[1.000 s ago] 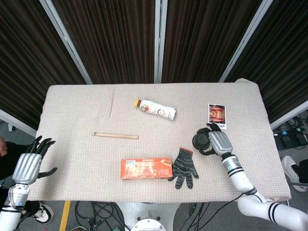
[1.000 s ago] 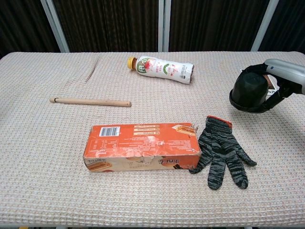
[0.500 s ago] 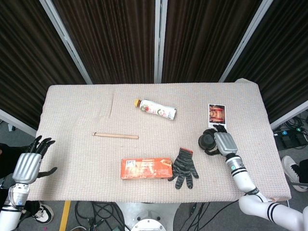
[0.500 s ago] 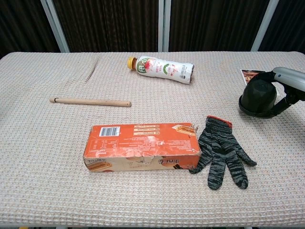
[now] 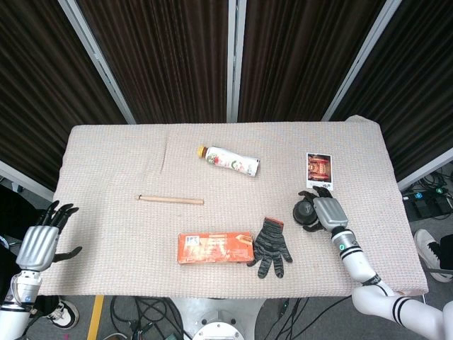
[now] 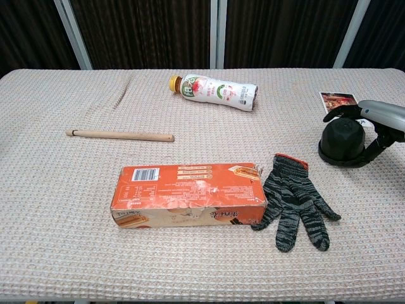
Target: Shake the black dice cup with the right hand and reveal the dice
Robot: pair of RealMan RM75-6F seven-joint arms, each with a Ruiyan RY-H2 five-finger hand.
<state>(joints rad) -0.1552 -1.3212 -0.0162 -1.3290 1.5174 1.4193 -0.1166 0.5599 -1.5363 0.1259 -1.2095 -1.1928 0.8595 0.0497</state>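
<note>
The black dice cup (image 6: 343, 142) stands mouth-down on the cloth at the table's right side, also seen in the head view (image 5: 306, 212). My right hand (image 6: 373, 126) wraps around it from the right, fingers curled over its top and sides; the same hand (image 5: 324, 210) shows in the head view. No dice are visible; the cup covers whatever is beneath. My left hand (image 5: 42, 239) hangs off the table's left edge with fingers spread, holding nothing.
A grey striped glove (image 6: 293, 200) lies just left of the cup, beside an orange box (image 6: 187, 196). A photo card (image 5: 318, 168) lies behind the cup. A bottle (image 6: 212, 91) and a wooden stick (image 6: 119, 134) lie further left.
The cup was lifted and tilted in my right hand a second ago; it has since swung right and come down upright, mouth on the cloth. The left hand stayed put.
</note>
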